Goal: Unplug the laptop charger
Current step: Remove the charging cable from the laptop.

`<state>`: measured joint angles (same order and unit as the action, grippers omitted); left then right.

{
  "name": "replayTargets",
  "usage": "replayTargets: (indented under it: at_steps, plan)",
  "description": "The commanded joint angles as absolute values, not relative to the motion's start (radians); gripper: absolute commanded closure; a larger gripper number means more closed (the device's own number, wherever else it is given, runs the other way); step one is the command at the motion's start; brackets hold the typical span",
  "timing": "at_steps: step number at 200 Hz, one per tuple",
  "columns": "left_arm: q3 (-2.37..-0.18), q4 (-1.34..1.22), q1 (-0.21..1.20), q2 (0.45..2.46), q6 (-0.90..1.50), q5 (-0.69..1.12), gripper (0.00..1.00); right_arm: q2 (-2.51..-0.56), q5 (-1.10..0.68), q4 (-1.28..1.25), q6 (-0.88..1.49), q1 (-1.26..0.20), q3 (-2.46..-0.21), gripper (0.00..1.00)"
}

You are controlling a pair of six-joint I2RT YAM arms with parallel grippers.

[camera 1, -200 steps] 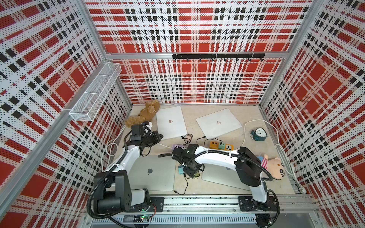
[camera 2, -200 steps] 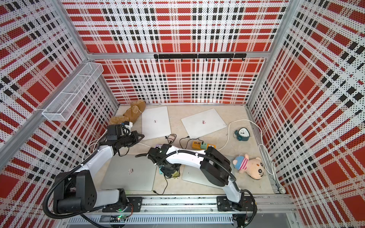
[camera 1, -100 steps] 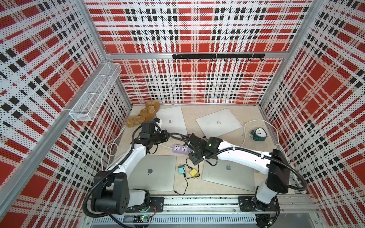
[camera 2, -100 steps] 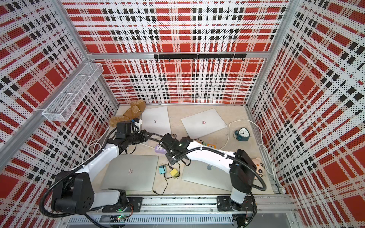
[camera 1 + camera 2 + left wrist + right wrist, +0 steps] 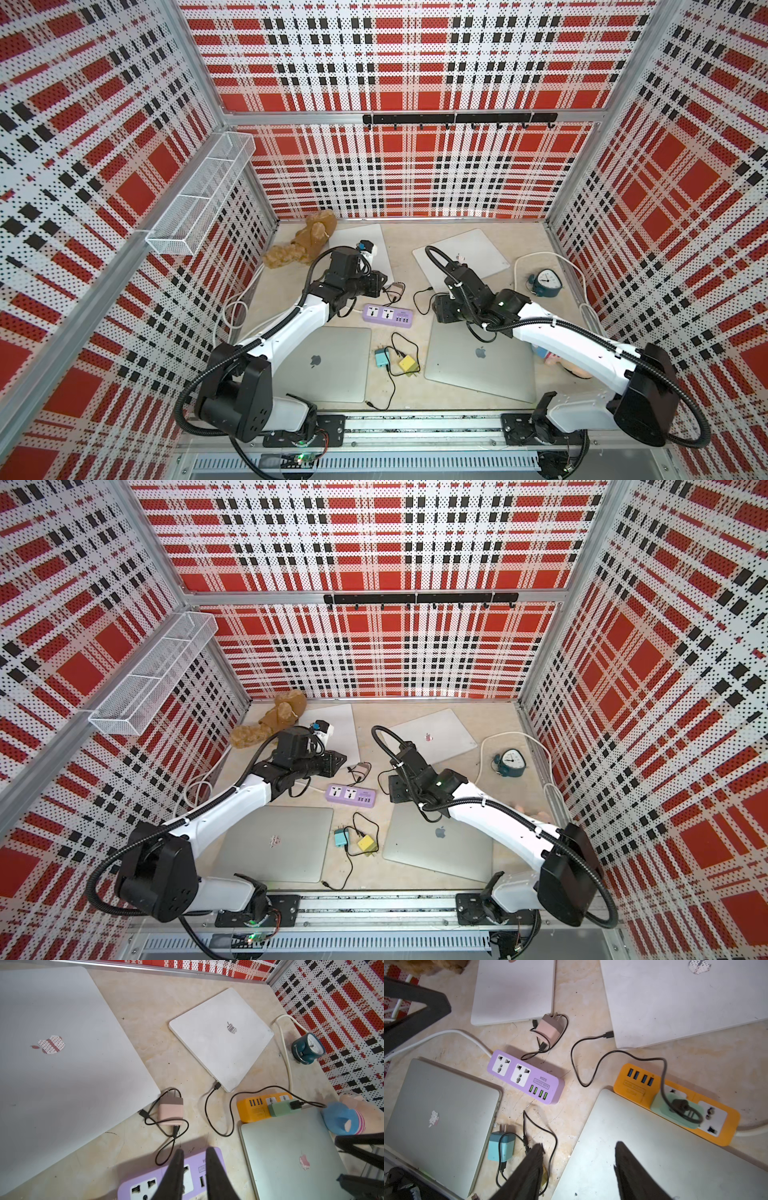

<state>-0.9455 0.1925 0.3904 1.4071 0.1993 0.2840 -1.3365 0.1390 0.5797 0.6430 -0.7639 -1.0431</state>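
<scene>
My left tool (image 5: 194,1149) and right tool (image 5: 579,1144) stand open, empty; yanking the green charger (image 5: 658,1105) may drag the loose orange power strip (image 5: 629,1086) along.

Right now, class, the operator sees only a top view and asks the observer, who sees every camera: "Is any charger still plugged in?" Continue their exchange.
Observer: Yes. A green charger sits in an orange power strip. The right arm covers both in your view.
Operator: Where does its lead go?
Observer: Its black cable loops across the table, and its connector meets the edge of the white laptop.
Operator: Is the right gripper holding anything?
Observer: No. The right gripper is open and empty, over the edge of a silver laptop.
</scene>
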Motion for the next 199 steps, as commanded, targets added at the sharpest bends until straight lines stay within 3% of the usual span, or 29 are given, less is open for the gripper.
replayTargets:
  at_steps: [1,94,148,199]
  plan:
    - [-0.991,0.164,0.430,1.437,0.141,0.252,0.75,-1.281,0.112,0.485,0.668,-0.712,-1.006,0.42]
    - [-1.132,0.145,0.649,1.535,-0.160,0.227,0.69,-1.247,-0.030,0.328,0.676,-0.516,-0.895,0.42]
    - [-1.117,0.079,0.649,1.580,-0.312,0.282,0.62,-1.285,-0.097,0.266,0.653,-0.425,-0.888,0.42]
    - [-1.004,-0.120,0.591,1.621,-0.444,0.455,0.61,-1.382,-0.170,0.220,0.626,-0.348,-0.922,0.42]
